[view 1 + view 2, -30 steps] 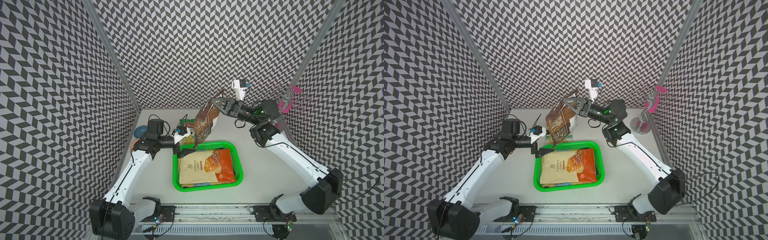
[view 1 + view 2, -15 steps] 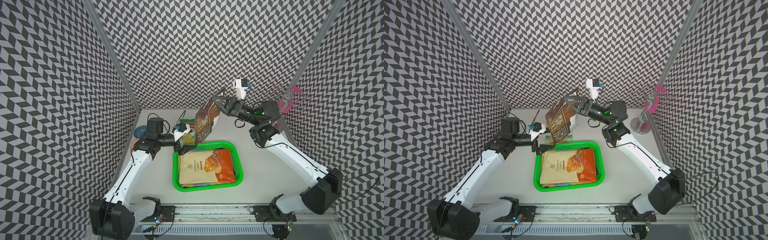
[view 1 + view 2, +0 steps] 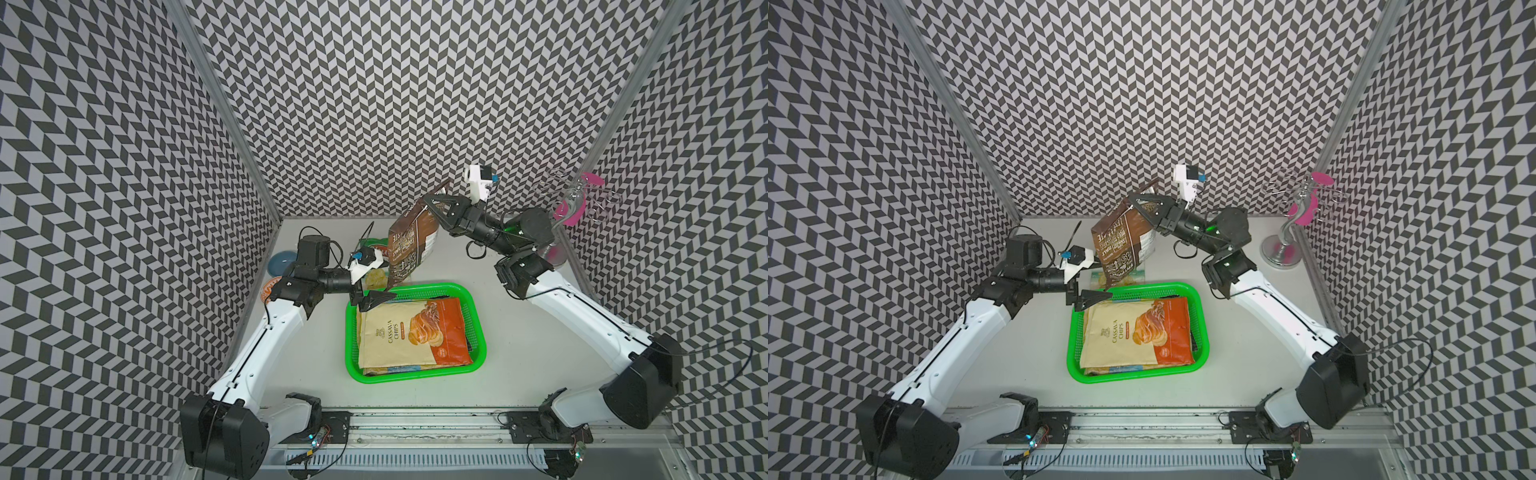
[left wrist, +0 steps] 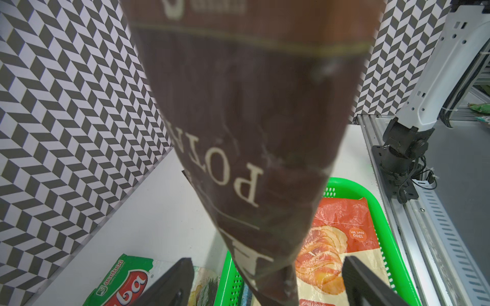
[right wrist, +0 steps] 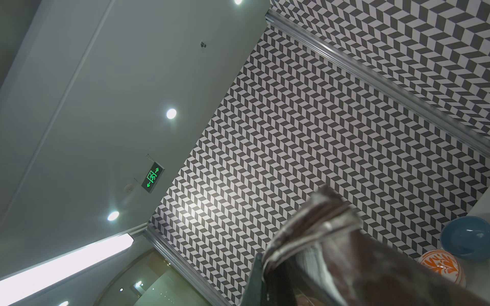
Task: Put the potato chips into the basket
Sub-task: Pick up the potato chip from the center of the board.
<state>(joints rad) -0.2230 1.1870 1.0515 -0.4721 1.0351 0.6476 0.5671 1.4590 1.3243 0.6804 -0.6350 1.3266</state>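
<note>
hardly anything has shifted over the last second: both arms and the brown bag [image 3: 411, 245] sit almost where they were. the right gripper [image 3: 429, 202] is clamped on the bag's crimped top edge, the arm reaching up and inward from the right side of the tabletop [image 3: 519, 332] with its wrist raised, so the bag dangles tilted above the basket's far edge. the left gripper [image 4: 266, 259] is stretched level from the left side, its jaws spread wide to either side of the bag's lower end and apparently not touching it. the basket [image 3: 353, 365] lies mid-tabletop toward the near edge, with a cassava chips bag [image 3: 407, 332] flat on top of other bags in it. just beyond the basket's far-left corner a green-white bag [image 4: 127, 280] lies on the tabletop, largely hidden behind the brown bag and the left wrist in both top views. a blue bowl [image 3: 280, 262] and an orange bowl [image 3: 270, 289] sit against the left edge near the far-left corner, well apart from the basket; a chrome stand [image 3: 1283, 249] with pink pieces is at the far-right corner. the left wrist view alone shows the gap between fingers [image 4: 172, 280] and bag; the right wrist view looks upward past the pinched bag top [image 5: 358, 265] to a ceiling and a green exit sign [image 5: 153, 177], with both bowls at its rim.
</note>
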